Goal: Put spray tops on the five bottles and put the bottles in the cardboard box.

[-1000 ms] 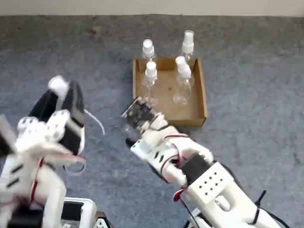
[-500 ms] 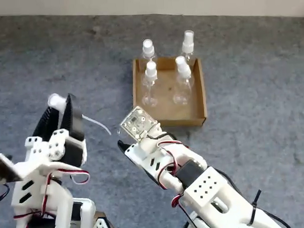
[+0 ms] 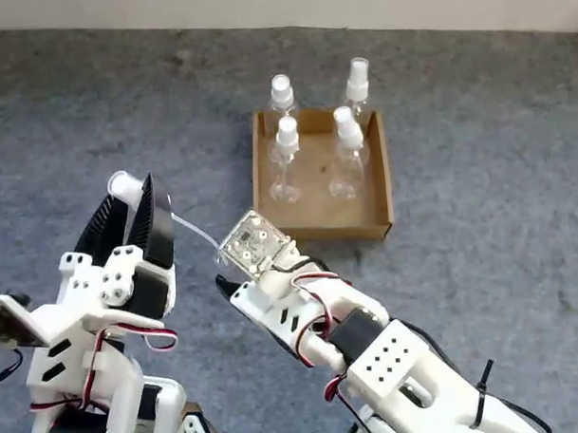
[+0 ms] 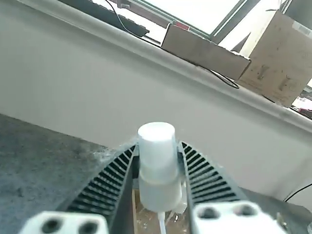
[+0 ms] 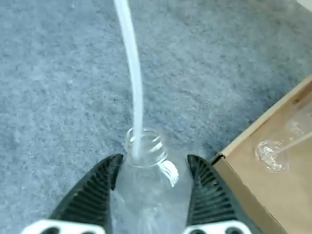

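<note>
My left gripper [image 4: 157, 181] is shut on a white spray top [image 4: 157, 163], held up off the table; in the high view this gripper [image 3: 131, 191] is at the left. The top's thin dip tube [image 5: 131, 73] slants down, and its end is in the open neck of a clear bottle [image 5: 146, 175]. My right gripper [image 5: 153, 163] is shut on that bottle, just in front of the cardboard box's near-left corner [image 5: 263, 185]. In the high view the right gripper [image 3: 225, 276] sits under its wrist camera, which hides the bottle.
The cardboard box [image 3: 375, 218] lies on grey carpet at mid-table. Two capped bottles [image 3: 287, 158] [image 3: 346, 146] stand inside it. Two more capped bottles [image 3: 282, 91] [image 3: 357, 81] stand by its far wall. Open carpet lies left and right.
The left arm swung the spray top right and lower, bringing the tube's end to the bottle's neck. The right gripper drew back and left with the bottle.
</note>
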`<action>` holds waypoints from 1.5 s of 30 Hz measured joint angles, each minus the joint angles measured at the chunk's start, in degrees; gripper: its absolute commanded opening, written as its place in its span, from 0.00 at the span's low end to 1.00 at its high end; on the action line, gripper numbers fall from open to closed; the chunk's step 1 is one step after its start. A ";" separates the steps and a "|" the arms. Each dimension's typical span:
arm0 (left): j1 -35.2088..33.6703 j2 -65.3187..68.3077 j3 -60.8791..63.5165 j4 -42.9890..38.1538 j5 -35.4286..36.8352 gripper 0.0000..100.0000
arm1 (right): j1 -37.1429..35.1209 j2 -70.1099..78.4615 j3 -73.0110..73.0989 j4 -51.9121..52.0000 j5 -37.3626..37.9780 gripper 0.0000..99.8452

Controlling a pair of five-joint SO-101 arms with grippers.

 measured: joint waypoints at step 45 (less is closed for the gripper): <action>-1.76 0.00 1.23 -0.26 0.00 0.00 | 0.00 0.00 0.00 0.00 0.00 0.01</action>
